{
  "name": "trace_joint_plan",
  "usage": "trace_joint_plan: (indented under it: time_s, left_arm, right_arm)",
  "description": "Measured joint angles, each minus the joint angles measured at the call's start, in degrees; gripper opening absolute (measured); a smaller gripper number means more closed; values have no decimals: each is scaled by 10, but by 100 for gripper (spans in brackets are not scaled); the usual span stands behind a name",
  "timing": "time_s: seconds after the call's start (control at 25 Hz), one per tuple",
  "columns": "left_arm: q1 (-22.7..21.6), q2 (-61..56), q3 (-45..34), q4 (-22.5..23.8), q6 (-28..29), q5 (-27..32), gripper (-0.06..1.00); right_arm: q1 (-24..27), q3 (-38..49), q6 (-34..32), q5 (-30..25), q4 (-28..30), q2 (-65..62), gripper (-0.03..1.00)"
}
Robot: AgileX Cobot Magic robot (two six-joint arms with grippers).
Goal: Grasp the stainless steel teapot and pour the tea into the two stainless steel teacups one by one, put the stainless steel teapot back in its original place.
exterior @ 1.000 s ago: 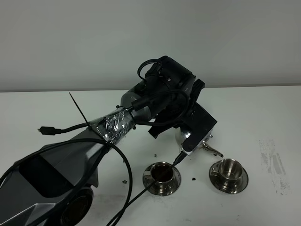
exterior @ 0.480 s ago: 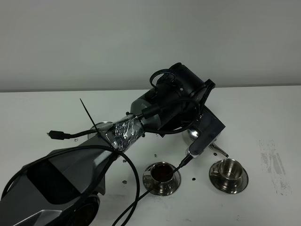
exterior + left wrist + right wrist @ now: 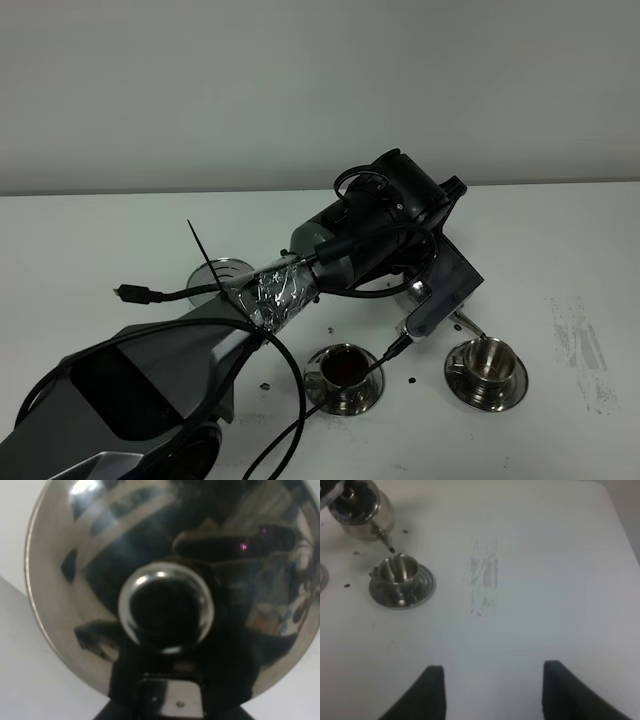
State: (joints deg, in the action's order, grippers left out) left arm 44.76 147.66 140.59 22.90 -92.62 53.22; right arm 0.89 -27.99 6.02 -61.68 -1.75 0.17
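Observation:
My left gripper (image 3: pixel 432 288) reaches across the table, shut on the stainless steel teapot (image 3: pixel 466 324). The arm hides most of the pot. Its thin spout points down at the rim of the right teacup (image 3: pixel 487 368), whose inside looks like bare metal. The left teacup (image 3: pixel 343 374) on its saucer holds dark tea (image 3: pixel 344 365). In the left wrist view the teapot's domed lid and knob (image 3: pixel 165 607) fill the frame. The right wrist view shows the teapot (image 3: pixel 362 510) tilted over the right teacup (image 3: pixel 400 577). My right gripper (image 3: pixel 492 690) hangs open, far from both.
A round steel plate (image 3: pixel 222 272) lies on the white table at the left, behind the arm. A scuffed grey patch (image 3: pixel 580 345) marks the table right of the cups. Dark specks dot the table around the saucers. A black cable (image 3: pixel 290 420) dangles from the left arm.
My left arm has swung right with the teapot, taking the spout from just behind the right teacup to its rim. The steel plate at the left has come into view.

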Motion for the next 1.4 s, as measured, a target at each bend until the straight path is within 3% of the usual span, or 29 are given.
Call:
trace_joint_plan:
  time_s: [0.56, 1.4]
  left_arm:
    - [21, 0, 0, 54, -2, -12, 25]
    - [39, 0, 0, 88, -18, -23, 25]
  right_arm:
    - [0, 0, 0, 0, 0, 0, 45]
    - [0, 0, 0, 0, 0, 0, 45]
